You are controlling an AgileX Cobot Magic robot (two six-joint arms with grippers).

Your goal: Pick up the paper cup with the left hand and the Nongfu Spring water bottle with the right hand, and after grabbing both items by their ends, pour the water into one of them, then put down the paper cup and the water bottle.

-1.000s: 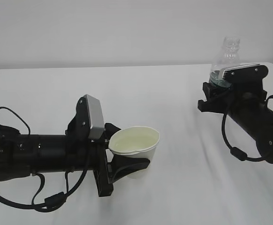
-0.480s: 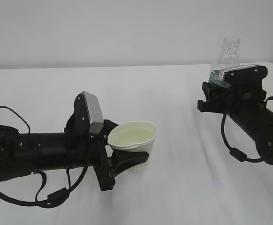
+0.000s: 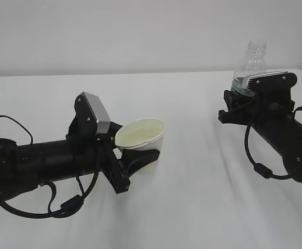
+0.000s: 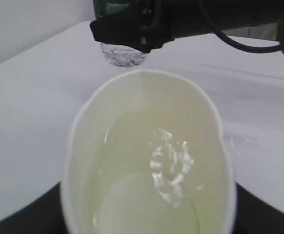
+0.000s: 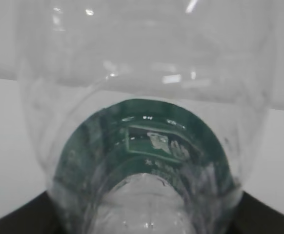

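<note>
The white worktop [image 3: 192, 207] spans the frame. At right, the right hand [image 3: 239, 106] has its fingers clamped on the upright Nongfu Spring water bottle [image 3: 252, 65]. Left of centre, the left hand [image 3: 133, 163] has its fingers clasping the tilted paper cup [image 3: 143, 137], which holds water [image 4: 152, 190].

Inventory on the counter [image 3: 192, 207]: 1 paper cup [image 3: 143, 140], white, holding 1 body of clear water [image 4: 152, 180]. 1 Nongfu Spring water bottle [image 3: 252, 65], clear plastic, uncapped, with 1 dark green label band. 2 black robot arms, each ending in 1 hand: left hand [image 3: 121, 168] and right hand [image 3: 239, 106]. Total loose items counted: 2.
</note>
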